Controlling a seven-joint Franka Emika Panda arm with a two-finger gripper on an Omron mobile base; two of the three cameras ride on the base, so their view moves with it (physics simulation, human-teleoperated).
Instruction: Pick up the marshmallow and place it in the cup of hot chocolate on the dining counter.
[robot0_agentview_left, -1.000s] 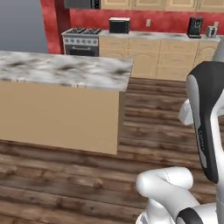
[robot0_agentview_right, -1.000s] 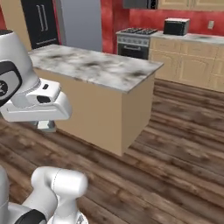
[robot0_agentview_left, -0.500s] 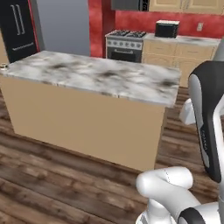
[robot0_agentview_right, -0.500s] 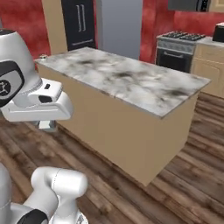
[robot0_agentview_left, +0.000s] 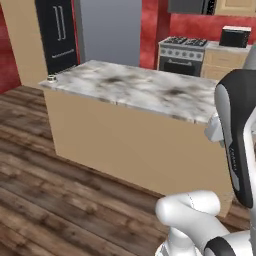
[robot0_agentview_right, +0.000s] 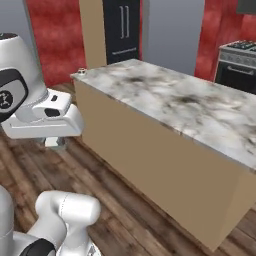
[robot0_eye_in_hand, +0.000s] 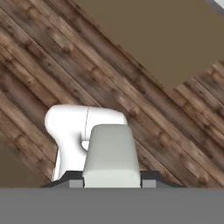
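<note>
Marshmallow (robot0_eye_in_hand: 111, 153), a pale grey-white rounded block, is clamped between the 2 small dark finger tips (robot0_eye_in_hand: 75, 178) of the claw (robot0_eye_in_hand: 111, 179), whose jaws are clenched on it. In the hand view, dark brown wooden plank flooring (robot0_eye_in_hand: 170, 131) is seen under the claw, and the plain tan side of the long marble-topped dining counter (robot0_eye_in_hand: 166, 39) lies beyond it. In the right base view, the claw (robot0_agentview_right: 54, 142) hangs high over the floor, short of the counter's near tan wall (robot0_agentview_right: 150, 165) and above the level of the veined white-grey top. The small white cup of hot chocolate (robot0_agentview_right: 81, 71) is placed on the top's far corner, well apart from the claw, lower than it and further ahead. In the left base view, the same cup (robot0_agentview_left: 51, 78) is seen far to the claw's left, at the counter's (robot0_agentview_left: 135, 85) outermost corner. A black double-door cabinet (robot0_agentview_left: 59, 32) stands beyond the cup, further still from the claw.
</note>
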